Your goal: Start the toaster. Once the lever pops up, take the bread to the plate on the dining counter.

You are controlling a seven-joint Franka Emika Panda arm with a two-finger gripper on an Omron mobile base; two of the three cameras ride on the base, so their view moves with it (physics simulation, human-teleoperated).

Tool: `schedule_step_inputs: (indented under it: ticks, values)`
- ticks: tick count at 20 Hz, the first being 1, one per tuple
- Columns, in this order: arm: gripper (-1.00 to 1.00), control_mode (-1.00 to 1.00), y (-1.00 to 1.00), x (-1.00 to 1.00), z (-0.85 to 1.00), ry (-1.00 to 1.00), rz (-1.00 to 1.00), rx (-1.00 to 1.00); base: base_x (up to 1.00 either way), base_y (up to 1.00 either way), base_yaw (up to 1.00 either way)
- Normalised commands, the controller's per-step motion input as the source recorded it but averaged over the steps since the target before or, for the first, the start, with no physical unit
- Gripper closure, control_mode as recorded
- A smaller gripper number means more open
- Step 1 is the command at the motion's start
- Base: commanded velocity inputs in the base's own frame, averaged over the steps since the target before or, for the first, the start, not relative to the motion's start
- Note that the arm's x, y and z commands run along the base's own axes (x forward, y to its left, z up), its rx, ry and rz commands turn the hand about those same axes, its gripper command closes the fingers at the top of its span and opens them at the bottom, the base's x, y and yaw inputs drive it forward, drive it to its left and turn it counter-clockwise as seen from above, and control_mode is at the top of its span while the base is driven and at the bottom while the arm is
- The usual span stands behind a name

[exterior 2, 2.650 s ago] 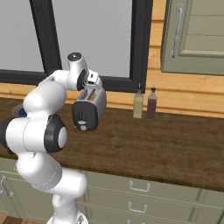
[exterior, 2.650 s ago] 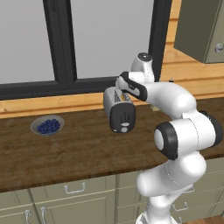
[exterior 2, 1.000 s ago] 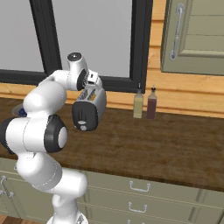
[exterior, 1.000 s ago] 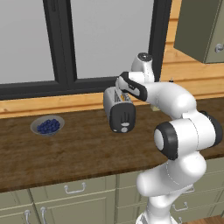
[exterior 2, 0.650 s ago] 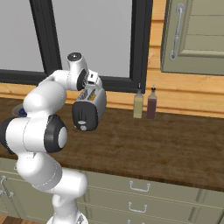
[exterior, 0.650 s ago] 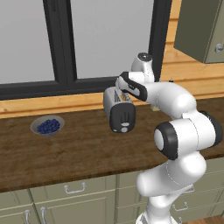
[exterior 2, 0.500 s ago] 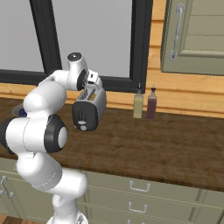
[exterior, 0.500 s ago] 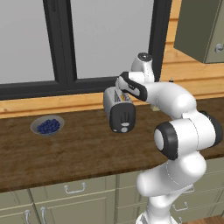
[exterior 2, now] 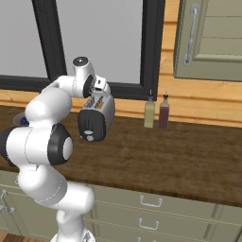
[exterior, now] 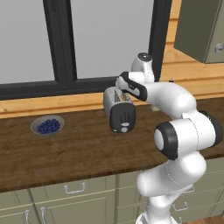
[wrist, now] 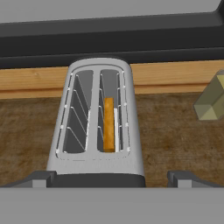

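The toaster point(exterior: 119, 107) stands on the dark wood worktop point(exterior: 83, 148) under the window, its black end panel facing the robot. The bread point(wrist: 108, 124) sits upright in the right-hand slot as the hand view shows it, its orange-tan edge visible between the wire guides; the other slot is empty. The lever cannot be read clearly in these pictures, so whether toasting is under way or finished cannot be told. The carrying part looks wholly undone: the slice is in its slot, and the plate and dining counter lie somewhere beyond these views.

The gripper point(wrist: 111, 179) hangs directly above the toaster, looking down into the slots. Its fingertips point(wrist: 41, 178) stand at full spread, one at each side of the toaster's near end, gripping nothing and touching nothing visible. A grey bowl of blueberries point(exterior: 47, 126) sits well to the left, and two bottles point(exterior 2: 156, 112) stand near the wall to the right.
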Motion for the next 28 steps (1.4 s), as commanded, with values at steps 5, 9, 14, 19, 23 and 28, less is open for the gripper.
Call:
schedule_step_inputs:
  ticks: [5, 9, 14, 19, 23, 28]
  values:
    - [-1.0, -1.0, 0.0, 0.0, 0.0, 0.0, 0.0, 0.0, 0.0, 0.0, 0.0]
    - [-1.0, -1.0, 0.0, 0.0, 0.0, 0.0, 0.0, 0.0, 0.0, 0.0, 0.0]
    - [-1.0, -1.0, 0.0, 0.0, 0.0, 0.0, 0.0, 0.0, 0.0, 0.0, 0.0]
    - [-1.0, -1.0, 0.0, 0.0, 0.0, 0.0, 0.0, 0.0, 0.0, 0.0, 0.0]
    - [-1.0, -1.0, 0.0, 0.0, 0.0, 0.0, 0.0, 0.0, 0.0, 0.0, 0.0]
    - [-1.0, -1.0, 0.0, 0.0, 0.0, 0.0, 0.0, 0.0, 0.0, 0.0, 0.0]
